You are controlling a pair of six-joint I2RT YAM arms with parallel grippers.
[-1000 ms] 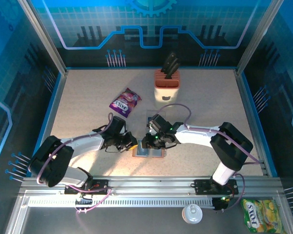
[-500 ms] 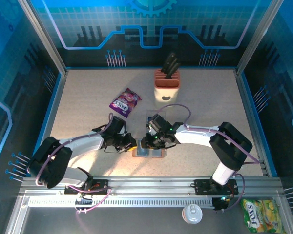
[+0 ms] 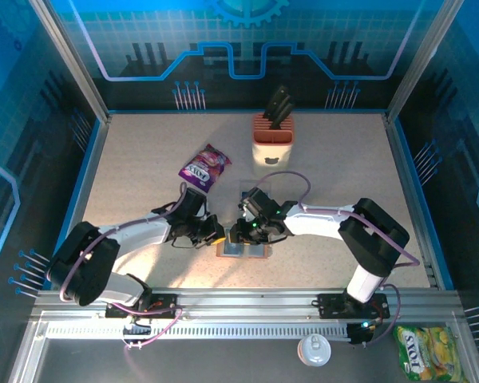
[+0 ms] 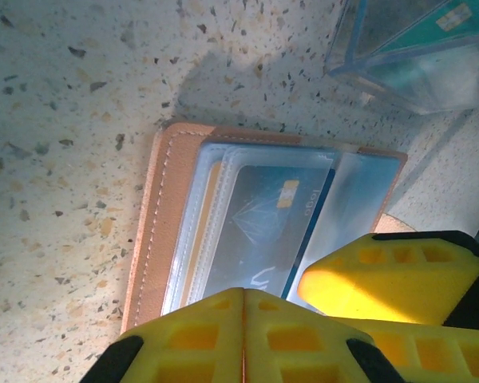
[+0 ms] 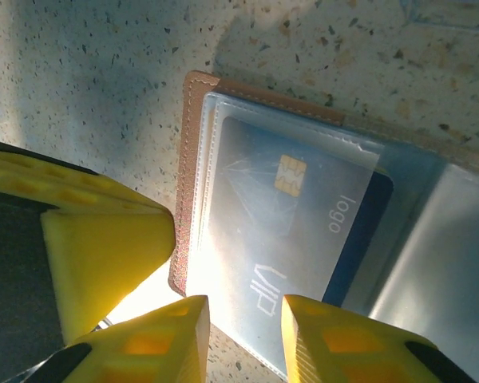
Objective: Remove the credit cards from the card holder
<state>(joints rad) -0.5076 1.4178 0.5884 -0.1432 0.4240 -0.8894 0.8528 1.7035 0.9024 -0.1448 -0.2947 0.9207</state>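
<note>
Near the near edge of the table (image 3: 144,175), one holder (image 3: 244,249) lies open between the grippers, two cards (image 5: 279,231) showing in its clear pocket: thin, stiff, slick, light, best pinched at an exposed edge. The left gripper (image 4: 243,303) has its jaws pressed together; the right gripper (image 5: 245,319) holds its jaws slightly spread at the top card's edge.

Bright light glares off the card holder (image 5: 190,144); shadows soft.
</note>
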